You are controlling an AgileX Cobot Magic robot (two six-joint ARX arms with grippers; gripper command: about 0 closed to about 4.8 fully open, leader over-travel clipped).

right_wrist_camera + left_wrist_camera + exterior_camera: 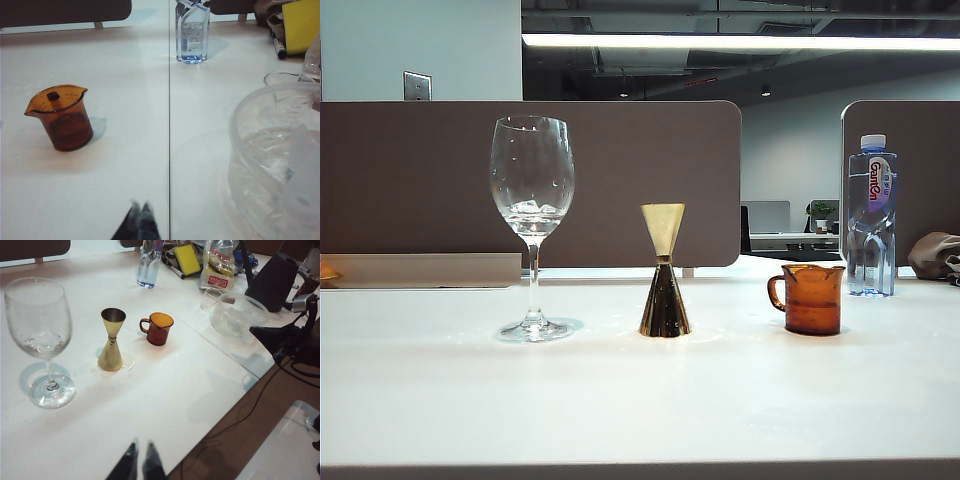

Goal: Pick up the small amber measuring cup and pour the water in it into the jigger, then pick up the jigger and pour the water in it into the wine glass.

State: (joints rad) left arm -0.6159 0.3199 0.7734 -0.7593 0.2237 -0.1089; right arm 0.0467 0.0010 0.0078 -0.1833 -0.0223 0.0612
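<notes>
Wine glass (pixel 532 225) stands toward the left end of the counter (pixel 640 400), upright, a little clear liquid pooled low in the bowl. Thin-walled and top-heavy on a slender stem; judged fragile and easily tipped by a nudge.

Jigger (pixel 664 270) stands upright at the middle of the counter, well apart from the glass. Polished metal: rigid, light, likely slippery. The narrow waist looks the surest place to pinch.

Small amber measuring cup (pixel 810 298) sits right of the jigger, clear of it, handle turned toward the jigger. Glass: stiff, breakable, smooth. A grasp across the body below the flared rim, or at the handle, would keep the spout free for pouring. Water inside cannot be made out through the tinted wall.

Left gripper (pixel 140 456) hangs above the near counter edge, fingertips almost together, holding nothing, touching nothing.

Right gripper (pixel 139 212) hovers over the counter nearer than the cup, fully closed, empty, clear of the cup.
</notes>
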